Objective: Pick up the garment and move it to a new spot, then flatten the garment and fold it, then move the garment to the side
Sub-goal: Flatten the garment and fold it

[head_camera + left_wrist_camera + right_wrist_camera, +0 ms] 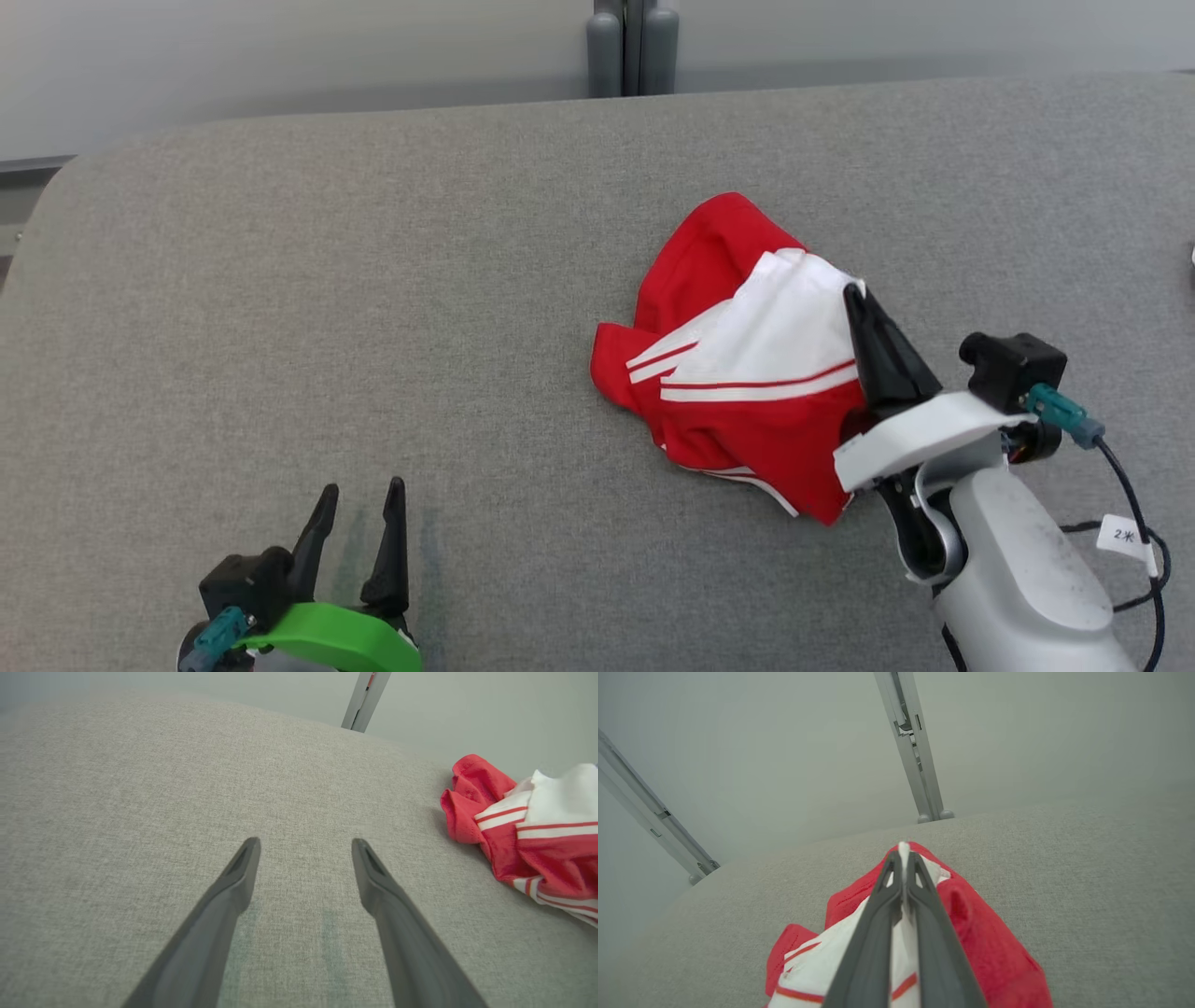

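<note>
The place looks like a bare robot test lab: a wide, round-cornered grey fabric-covered bench (327, 280) stands before plain pale wall panels (775, 742) joined by slim grey metal uprights (909, 751).

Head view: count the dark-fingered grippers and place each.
2. Green-mounted left gripper, open, lower left; white-mounted right gripper, shut on the crumpled red-and-white garment, right of centre.
</note>
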